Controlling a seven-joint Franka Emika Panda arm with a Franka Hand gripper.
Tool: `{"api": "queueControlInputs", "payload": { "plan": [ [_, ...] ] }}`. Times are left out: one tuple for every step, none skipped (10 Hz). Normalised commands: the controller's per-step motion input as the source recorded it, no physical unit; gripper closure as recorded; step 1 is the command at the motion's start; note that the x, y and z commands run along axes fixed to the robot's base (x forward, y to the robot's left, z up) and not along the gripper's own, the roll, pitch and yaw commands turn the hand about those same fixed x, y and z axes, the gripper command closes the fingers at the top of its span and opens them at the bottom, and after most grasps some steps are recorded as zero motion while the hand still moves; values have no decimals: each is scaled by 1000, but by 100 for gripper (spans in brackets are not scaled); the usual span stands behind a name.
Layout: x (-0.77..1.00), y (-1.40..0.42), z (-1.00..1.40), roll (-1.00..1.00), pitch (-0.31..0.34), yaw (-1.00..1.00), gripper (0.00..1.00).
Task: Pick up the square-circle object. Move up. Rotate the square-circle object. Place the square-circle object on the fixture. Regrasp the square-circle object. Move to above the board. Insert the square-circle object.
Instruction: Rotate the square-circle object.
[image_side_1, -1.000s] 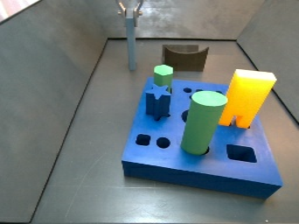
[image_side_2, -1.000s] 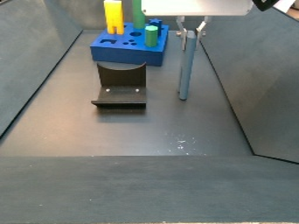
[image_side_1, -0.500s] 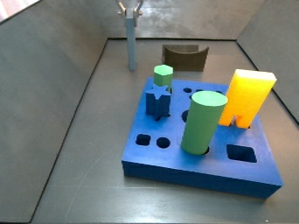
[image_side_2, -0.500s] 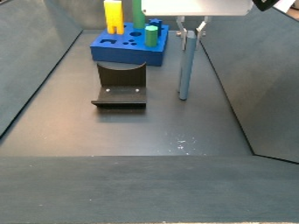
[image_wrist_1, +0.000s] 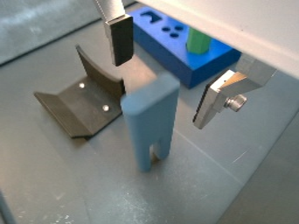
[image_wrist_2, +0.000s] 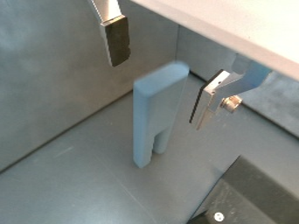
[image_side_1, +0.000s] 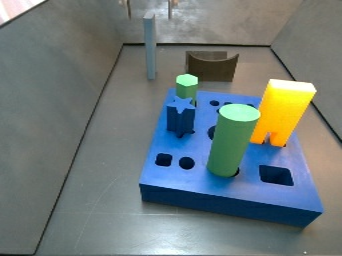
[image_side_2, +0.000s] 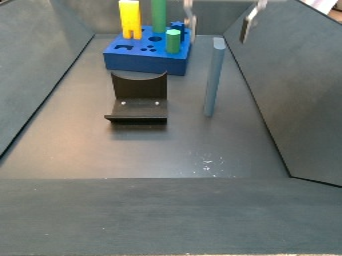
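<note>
The square-circle object (image_side_1: 148, 45), a slender pale grey-blue peg, stands upright on the floor at the far end, free of any grip; it also shows as the peg (image_side_2: 211, 78). My gripper (image_side_2: 218, 18) hangs open above it, fingers wide apart. In both wrist views the peg (image_wrist_1: 152, 118) (image_wrist_2: 158, 114) rises between the spread fingers (image_wrist_1: 119, 39) (image_wrist_2: 208, 101) without touching either pad. The dark fixture (image_side_1: 210, 63) (image_side_2: 138, 100) sits on the floor beside the peg. The blue board (image_side_1: 287, 200) (image_side_2: 134, 62) lies beyond the fixture.
On the board stand a tall green cylinder (image_side_1: 231, 140), an orange-yellow block (image_side_1: 285, 110), a dark-blue star peg (image_side_1: 182, 115) and a small green hexagonal peg (image_side_1: 187, 87). Grey walls (image_side_1: 80, 70) enclose the floor on both sides.
The gripper was shut on the top of the peg; it has opened and risen. The peg stays standing in the same spot.
</note>
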Motion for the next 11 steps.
{"api": "queueControlInputs", "payload": {
  "plan": [
    [1,8,456,-147,66,-44,0],
    [11,9,274,-146,85,-48,0],
    [0,0,0,-12,7,1000,0],
    [20,0,-83,-11,7,1000,0],
    [31,-10,-49,-11,6,1000,0],
    [32,-5,-36,-11,6,1000,0],
    [33,-5,-35,-11,6,1000,0],
    [35,-4,-26,-12,6,1000,0],
    [36,-4,-23,-12,5,1000,0],
    [37,-4,-20,-12,6,1000,0],
    [37,-4,-19,-13,6,1000,0]
  ]
}}
